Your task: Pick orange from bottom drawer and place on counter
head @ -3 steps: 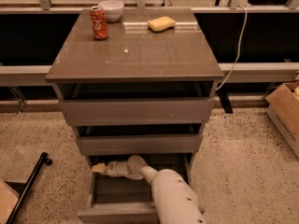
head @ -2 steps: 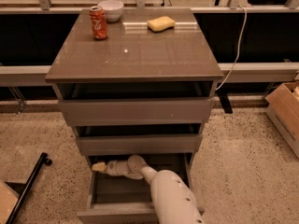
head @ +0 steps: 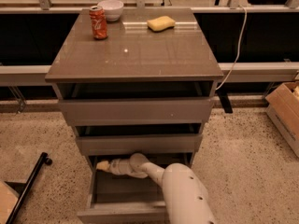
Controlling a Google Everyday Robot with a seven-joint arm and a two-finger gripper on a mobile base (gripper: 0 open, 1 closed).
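Observation:
The bottom drawer is pulled out, lower than the two drawers above it. My gripper reaches into its back left corner, under the middle drawer's front, on the end of my white arm. A small orange-yellow patch at the gripper's tip looks like the orange; most of it is hidden, and I cannot tell whether it is held. The counter is the glossy grey-brown top of the cabinet.
On the counter's far edge stand a red soda can, a white bowl and a yellow sponge. The top and middle drawers stand slightly open. A cardboard box is on the floor at right, a black pole at left.

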